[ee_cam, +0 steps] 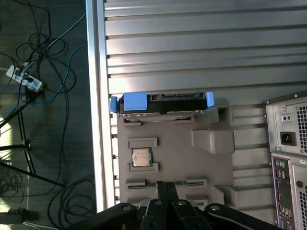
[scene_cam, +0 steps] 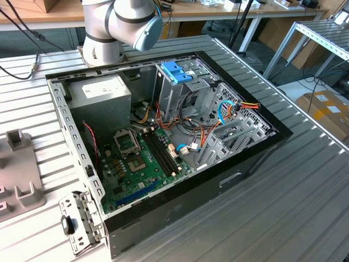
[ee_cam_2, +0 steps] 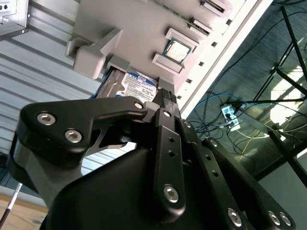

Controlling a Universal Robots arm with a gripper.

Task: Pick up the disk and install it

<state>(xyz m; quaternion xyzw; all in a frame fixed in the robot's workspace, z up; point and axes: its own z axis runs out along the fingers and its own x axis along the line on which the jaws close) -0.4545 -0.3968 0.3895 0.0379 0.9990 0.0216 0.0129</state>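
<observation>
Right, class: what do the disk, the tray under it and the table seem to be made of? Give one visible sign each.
The disk: dull grey metal body, glossy bright blue frame, likely plastic. The tray: matte grey, moulded blocks and slots, probably plastic. The table: ribbed silvery slats with sheen, likely aluminium.

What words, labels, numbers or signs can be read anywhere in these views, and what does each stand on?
Nothing can be read; print shows in four places.
On the disk: a blue-and-white label, print too small to read.
On the power supply: a white label, blurred.
On the processor in the grey fixture: lid markings too small to read.
On the cardboard box: a white sticker, unreadable.
</observation>
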